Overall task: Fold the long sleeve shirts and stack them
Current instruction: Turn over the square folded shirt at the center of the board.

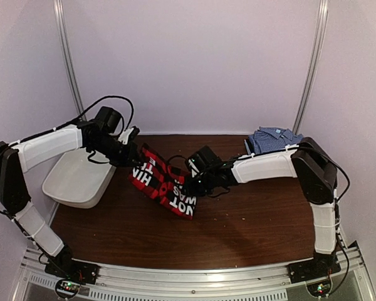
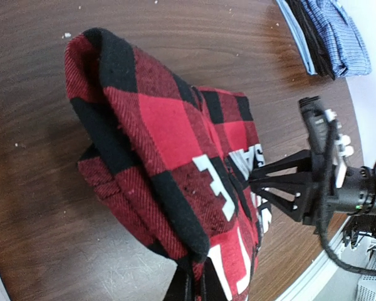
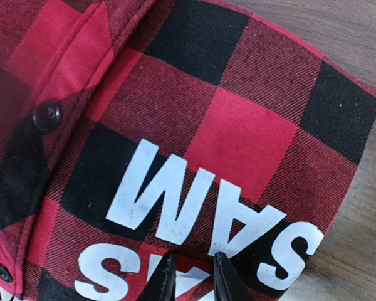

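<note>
Centre frame in the top view, the plaid shirt (image 1: 163, 182) hangs bunched between two arms over the brown bench (image 1: 238, 219), white block lettering showing on the cloth. The left fingers (image 1: 130, 157) are clamped on its upper-left end. The right fingers (image 1: 197, 185) are pinched nearly closed on its lower-right edge, just beside the lettering. The blue shirt (image 1: 272, 139) lies folded at the bench's upper right, well apart. A white tub (image 1: 75, 179) sits at the left edge.
</note>
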Tool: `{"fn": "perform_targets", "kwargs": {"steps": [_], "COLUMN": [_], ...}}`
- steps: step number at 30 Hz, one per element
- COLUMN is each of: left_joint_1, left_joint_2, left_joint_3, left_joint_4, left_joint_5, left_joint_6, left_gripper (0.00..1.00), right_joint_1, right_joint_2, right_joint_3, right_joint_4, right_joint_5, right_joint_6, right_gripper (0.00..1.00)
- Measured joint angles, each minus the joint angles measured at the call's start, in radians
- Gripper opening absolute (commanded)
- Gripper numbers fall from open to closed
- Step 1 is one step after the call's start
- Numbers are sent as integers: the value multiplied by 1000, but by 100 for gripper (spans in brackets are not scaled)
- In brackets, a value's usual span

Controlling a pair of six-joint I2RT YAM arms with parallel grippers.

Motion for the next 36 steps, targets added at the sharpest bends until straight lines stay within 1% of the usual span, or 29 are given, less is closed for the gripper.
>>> {"fn": "perform_targets", "kwargs": {"steps": [5, 9, 14, 19, 22, 26, 29, 32, 33, 35, 36], "left_joint_1": [0, -15, -83, -146, -163, -168, -172, -174, -174, -174, -175], "left_joint_2": [3, 50, 144, 219, 242, 253, 261, 273, 280, 283, 293], "left_joint_3": [107, 238, 377, 436, 435, 412, 396, 395, 395, 395, 400], "left_joint_4": [-39, -66, -73, -74, -62, -21, 1, 22, 39, 43, 53], "left_joint_5": [8, 18, 26, 30, 35, 55, 64, 69, 75, 80, 89], "left_joint_6": [9, 8, -2, -28, -50, -74, -87, -95, -102, -103, -105], "left_gripper": [0, 0, 0, 0, 0, 0, 0, 0, 0, 0, 0], "right_joint_1": [1, 2, 1, -5, -7, -29, -47, -68, -87, -96, -107], "right_joint_2": [97, 178, 260, 337, 336, 282, 243, 180, 103, 74, 16], "right_joint_3": [114, 225, 326, 406, 373, 209, 125, 55, 10, -4, -53], "right_joint_4": [18, 69, 152, 221, 253, 328, 351, 359, 357, 359, 340], "right_joint_5": [-47, -98, -151, -213, -224, -230, -232, -230, -227, -212, -198], "right_joint_6": [30, 69, 134, 193, 210, 222, 222, 217, 208, 192, 177], "right_gripper": [23, 23, 24, 24, 24, 24, 25, 26, 28, 29, 29]}}
